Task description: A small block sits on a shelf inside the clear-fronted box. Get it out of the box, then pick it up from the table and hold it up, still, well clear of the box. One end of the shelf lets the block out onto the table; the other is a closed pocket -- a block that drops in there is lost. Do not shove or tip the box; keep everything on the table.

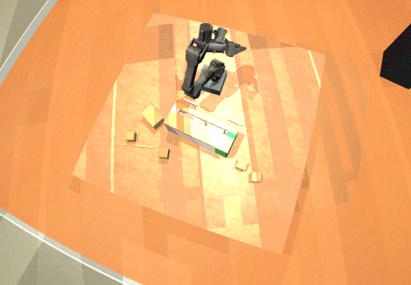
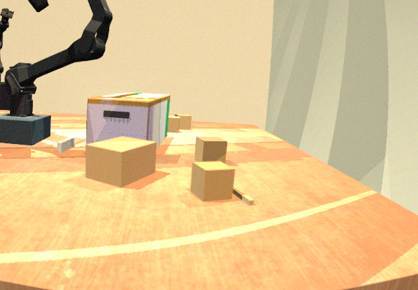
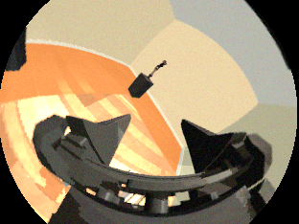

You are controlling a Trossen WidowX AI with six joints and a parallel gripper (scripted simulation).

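Note:
The box (image 1: 199, 132) (image 2: 118, 130) stands on the table in front of the arm's base. Its top has a long slot with a few dark marks in it. One end is lavender with a dark slit, and the other end has green panels. I cannot make out the small block or the shelf inside it in any view. My gripper (image 1: 246, 48) (image 3: 156, 119) is open, with nothing between its fingers. It is held high behind the box, beyond the arm's base, and points away to the side.
A larger tan block (image 1: 151, 114) (image 2: 120, 162) lies near the lavender end. Tan cubes (image 1: 130, 135) (image 1: 163, 153) and a thin stick (image 1: 138, 145) lie in front of that end. Two more cubes (image 1: 241, 165) (image 1: 255, 177) lie off the green end. White strips (image 1: 190, 102) (image 1: 235, 122) lie behind the box.

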